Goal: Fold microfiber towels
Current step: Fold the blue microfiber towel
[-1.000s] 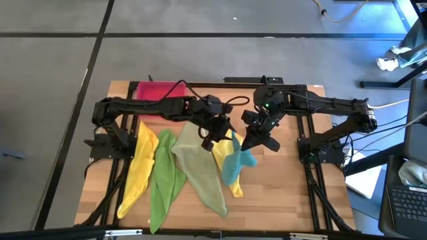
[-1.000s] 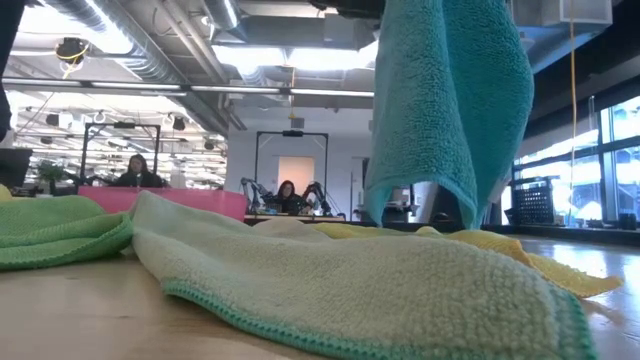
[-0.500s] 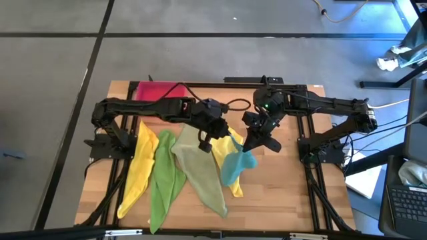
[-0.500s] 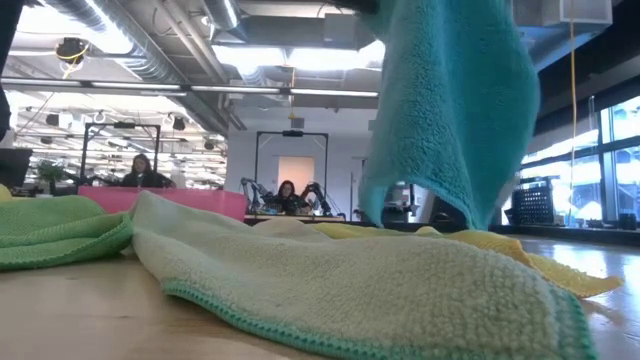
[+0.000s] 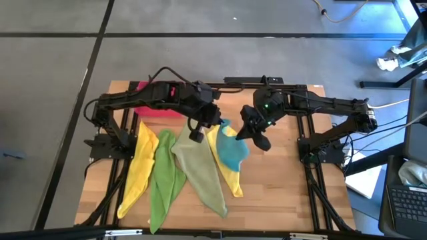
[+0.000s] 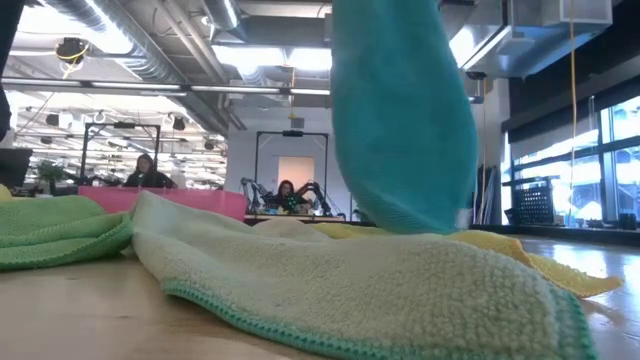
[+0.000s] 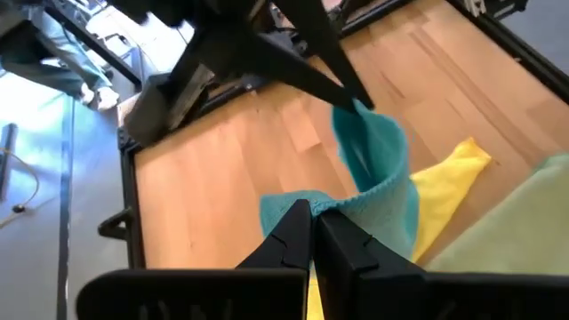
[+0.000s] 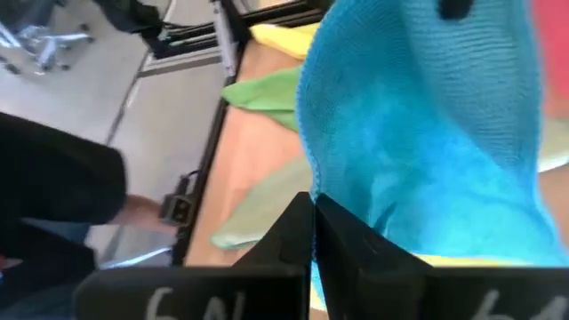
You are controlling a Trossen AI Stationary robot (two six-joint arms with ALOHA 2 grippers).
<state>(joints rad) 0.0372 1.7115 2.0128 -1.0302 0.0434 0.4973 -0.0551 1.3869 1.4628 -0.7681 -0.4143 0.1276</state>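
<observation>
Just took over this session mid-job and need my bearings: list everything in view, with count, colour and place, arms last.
Teal towel: one, lifted mid-table, held by both grippers.
Yellow towels: two, one at table's left, one under the teal.
Bright green towel: one, left of centre.
Pale olive towel: one, centre.
Tray: one, pink-red, far left corner.
Table: one, wood.
People: two seated, far background.
Left gripper: shut on teal towel.
Right gripper: shut on teal towel.

teal towel (image 5: 233,151), yellow towels (image 5: 138,167), bright green towel (image 5: 164,183), pink tray (image 5: 148,100)
</observation>
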